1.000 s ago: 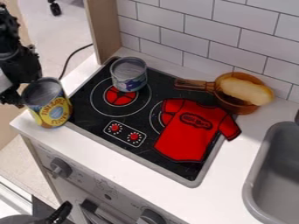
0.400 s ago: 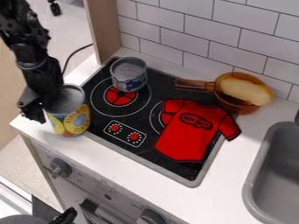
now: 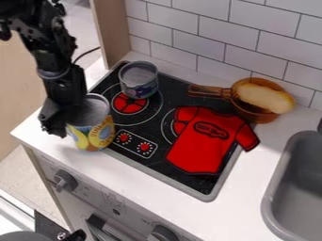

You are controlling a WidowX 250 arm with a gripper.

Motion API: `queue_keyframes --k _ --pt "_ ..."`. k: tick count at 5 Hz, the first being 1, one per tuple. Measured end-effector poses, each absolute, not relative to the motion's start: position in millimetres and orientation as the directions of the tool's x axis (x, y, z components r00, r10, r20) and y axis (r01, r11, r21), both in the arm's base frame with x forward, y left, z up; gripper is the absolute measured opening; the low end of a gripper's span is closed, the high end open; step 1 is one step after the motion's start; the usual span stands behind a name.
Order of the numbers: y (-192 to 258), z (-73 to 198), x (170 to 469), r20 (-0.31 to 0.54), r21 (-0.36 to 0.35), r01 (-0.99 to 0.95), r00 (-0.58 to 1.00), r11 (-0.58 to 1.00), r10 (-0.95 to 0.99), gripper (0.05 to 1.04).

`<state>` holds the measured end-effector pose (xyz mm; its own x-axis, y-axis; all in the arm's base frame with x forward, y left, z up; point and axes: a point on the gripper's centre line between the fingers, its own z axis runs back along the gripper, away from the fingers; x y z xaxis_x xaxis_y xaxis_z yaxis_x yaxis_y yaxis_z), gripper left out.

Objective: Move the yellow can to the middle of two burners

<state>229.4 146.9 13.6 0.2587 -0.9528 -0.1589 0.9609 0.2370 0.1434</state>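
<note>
Jaws, apart or clamped I can't tell, sit against the yellow can (image 3: pixel 94 135), likely to bring it between the burners (image 3: pixel 130 104).

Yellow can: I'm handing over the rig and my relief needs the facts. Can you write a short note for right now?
Tool: up against the yellow can, on its left in the camera view; whether it has a grip cannot be told.
Can: upright, by the stove's front left edge.
Burners: a small can is at the back of the left one; a red shirt partly covers the right one.
Done: tool at the can.
Left: bring it between the burners, release, withdraw.
</note>
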Motion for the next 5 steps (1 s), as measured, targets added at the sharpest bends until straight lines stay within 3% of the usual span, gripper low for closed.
queue_keyframes --k 2,5 --pt "124 14 231 -0.176 0.118 0.941 0.334 0.317 -0.926 1.0" --pt "113 15 249 -0.177 0.144 0.91 0.411 0.39 -0.894 1.001"
